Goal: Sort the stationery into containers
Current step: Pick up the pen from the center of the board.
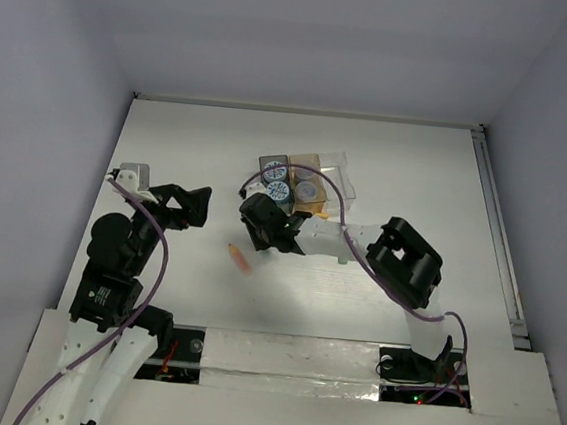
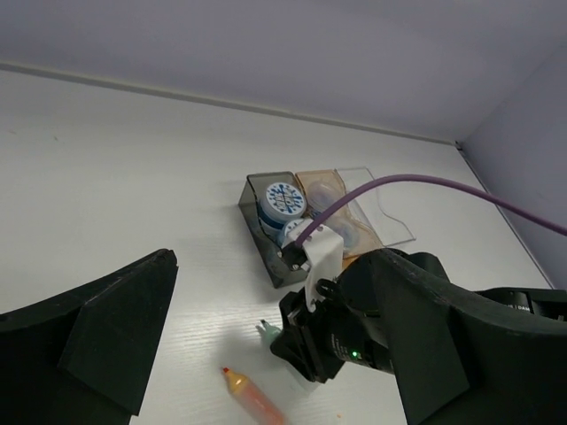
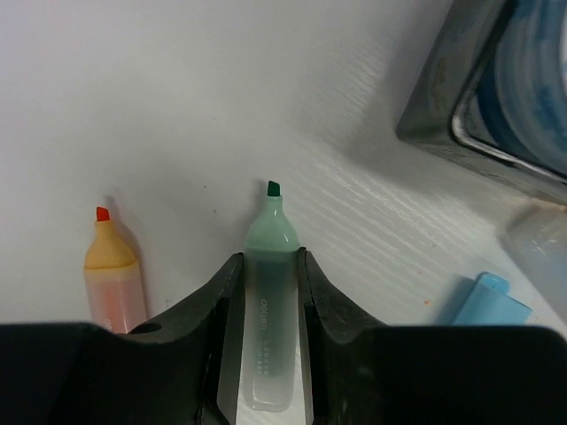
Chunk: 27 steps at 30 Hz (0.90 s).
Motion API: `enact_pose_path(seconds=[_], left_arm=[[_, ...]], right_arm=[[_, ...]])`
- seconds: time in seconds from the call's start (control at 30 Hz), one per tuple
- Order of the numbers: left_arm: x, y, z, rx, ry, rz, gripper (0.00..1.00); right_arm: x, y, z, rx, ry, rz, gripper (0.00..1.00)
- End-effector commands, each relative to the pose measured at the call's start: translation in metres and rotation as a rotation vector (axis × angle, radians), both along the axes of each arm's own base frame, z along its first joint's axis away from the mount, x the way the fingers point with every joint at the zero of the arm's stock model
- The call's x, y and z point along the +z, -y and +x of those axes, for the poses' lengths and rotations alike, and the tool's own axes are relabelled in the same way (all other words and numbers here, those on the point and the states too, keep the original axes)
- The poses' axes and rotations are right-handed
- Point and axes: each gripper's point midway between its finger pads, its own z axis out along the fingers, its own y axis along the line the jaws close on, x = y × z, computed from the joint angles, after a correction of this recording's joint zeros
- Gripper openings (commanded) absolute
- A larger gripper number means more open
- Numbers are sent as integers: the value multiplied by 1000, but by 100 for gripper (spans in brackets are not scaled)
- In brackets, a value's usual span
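The left gripper (image 1: 202, 207) hovers at the left, jaws spread wide and empty. An uncapped orange highlighter (image 1: 239, 258) lies on the tabletop (image 1: 190, 143). Just right of it, the right gripper (image 3: 267, 257) has its jaws closed around a green highlighter (image 3: 266, 232), near the dark grey box (image 2: 261, 243); whether it touches the tabletop is unclear. What look like patterned tape rolls (image 2: 282, 197) fill that box, with the tan-orange box (image 2: 310, 175) and clear box (image 2: 390, 221) adjoining on its right.

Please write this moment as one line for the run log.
right claw: shut on green highlighter | left claw: open, empty | orange highlighter: lying on table
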Motion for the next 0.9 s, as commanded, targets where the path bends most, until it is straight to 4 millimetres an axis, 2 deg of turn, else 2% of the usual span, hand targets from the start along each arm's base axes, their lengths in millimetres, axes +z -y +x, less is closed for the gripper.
enact_pose_path(seconds=[0.0, 0.07, 0.1, 0.17, 0.2, 0.23, 0.33, 0.4, 0.5, 0.7, 0.73, 0.87], left_arm=[[-3, 17, 4, -77, -12, -46, 85], [-10, 27, 1, -129, -33, -81, 80], [-14, 30, 1, -143, -44, -88, 77], [-20, 38, -3, -182, -56, -129, 74], [-31, 40, -4, -192, -72, -141, 70], [-33, 44, -5, -216, -69, -158, 69], [-58, 58, -7, -274, -119, -232, 63], [-74, 70, -9, -314, -153, -272, 62], [-86, 86, -11, -359, -170, -301, 62], [-96, 119, -11, -419, -182, -343, 62], [-91, 123, -11, -422, -159, -352, 62], [-96, 134, -6, -421, -159, -352, 63]], right_arm=[[80, -9, 25, -70, 146, 138, 14], [103, -5, 28, -93, 188, 176, 13], [129, -1, 34, -113, 225, 231, 13], [142, 10, 35, -131, 241, 261, 13], [152, 15, 39, -146, 255, 282, 13], [168, 19, 37, -152, 273, 310, 13], [183, 29, 37, -169, 296, 338, 13], [184, 32, 37, -179, 298, 341, 13], [189, 33, 35, -182, 289, 396, 13], [195, 26, 26, -176, 247, 496, 13], [192, 26, 25, -177, 241, 495, 13], [198, 23, 25, -175, 248, 531, 13]])
